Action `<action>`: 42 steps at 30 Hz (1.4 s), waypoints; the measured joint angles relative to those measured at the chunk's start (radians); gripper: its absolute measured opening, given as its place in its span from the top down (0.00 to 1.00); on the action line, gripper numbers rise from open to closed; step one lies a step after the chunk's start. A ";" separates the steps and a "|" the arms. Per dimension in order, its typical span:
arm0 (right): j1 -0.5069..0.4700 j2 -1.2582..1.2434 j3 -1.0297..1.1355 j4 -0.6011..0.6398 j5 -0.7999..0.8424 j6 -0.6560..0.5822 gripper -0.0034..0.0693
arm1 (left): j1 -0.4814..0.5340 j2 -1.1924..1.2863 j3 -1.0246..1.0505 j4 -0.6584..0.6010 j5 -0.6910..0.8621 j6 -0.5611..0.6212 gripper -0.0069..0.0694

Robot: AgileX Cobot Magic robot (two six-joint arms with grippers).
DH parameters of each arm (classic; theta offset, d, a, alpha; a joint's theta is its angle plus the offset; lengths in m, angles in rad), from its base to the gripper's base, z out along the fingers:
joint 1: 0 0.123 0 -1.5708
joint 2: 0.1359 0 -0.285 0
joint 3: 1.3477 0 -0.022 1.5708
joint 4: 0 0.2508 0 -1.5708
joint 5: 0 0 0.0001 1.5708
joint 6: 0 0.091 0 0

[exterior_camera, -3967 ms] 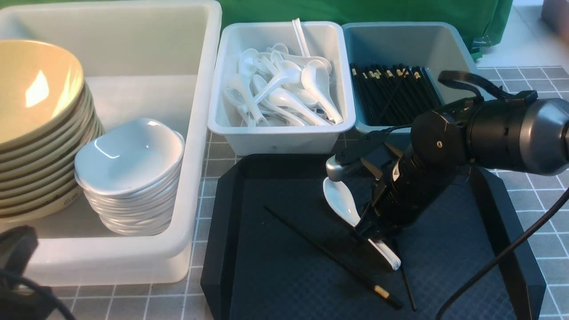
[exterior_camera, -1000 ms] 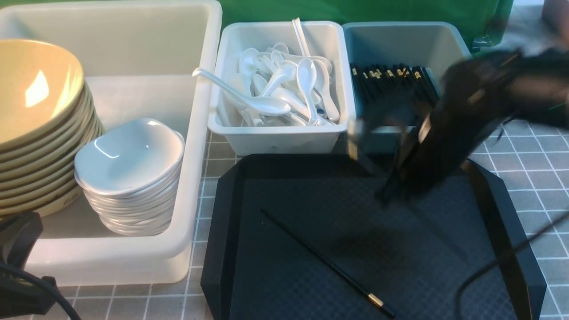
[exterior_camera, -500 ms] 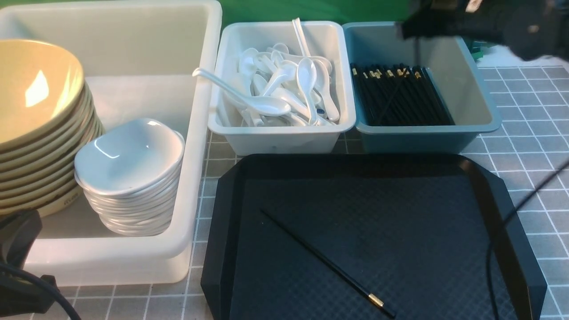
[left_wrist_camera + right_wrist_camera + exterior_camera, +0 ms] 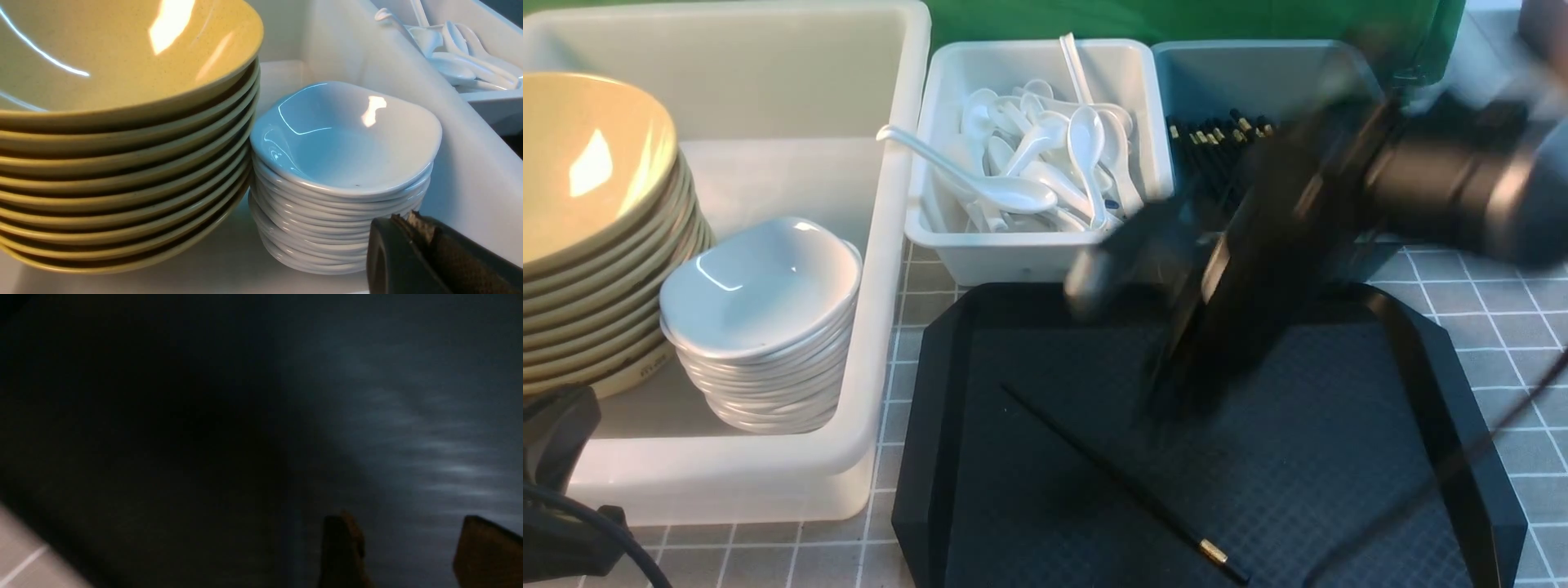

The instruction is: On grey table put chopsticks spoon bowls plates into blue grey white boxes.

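Chopstick (image 4: 1094, 457), black with a gold band, is seen lying diagonally on the black tray (image 4: 980, 555), near the blurred right end effector (image 4: 412, 543), whose fingertips are held apart with nothing gripped between them. The right arm (image 4: 1445, 188) is stretched across the tray's far side and the blue box (image 4: 1258, 53), both partly covered by it. The left end effector (image 4: 408, 228) is kept closed, its fingers together, in front of the white dishes as viewed from the left wrist.

Beyond the tray, more black chopsticks (image 4: 1209, 155) with gold bands are bundled inside the blue box. Just to its left, a heap of white spoons (image 4: 1041, 184) is held in the grey-white box (image 4: 1021, 260); one spoon (image 4: 1013, 194) is laid with its handle extended over the left rim, toward the large white box (image 4: 727, 482). In that large box, beige-yellow bowls (image 4: 596, 171) are stacked at the left, tilted, and white plates (image 4: 760, 286) are piled beside them. The boxes and tray are supported by the grey table (image 4: 1511, 318), patterned with white grid lines, and a green cloth (image 4: 1054, 16) is set behind the boxes.
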 joint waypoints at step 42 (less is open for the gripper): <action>-0.401 0.052 -0.180 -0.174 -0.757 0.263 0.51 | 0.000 0.000 0.000 0.001 0.000 0.010 0.92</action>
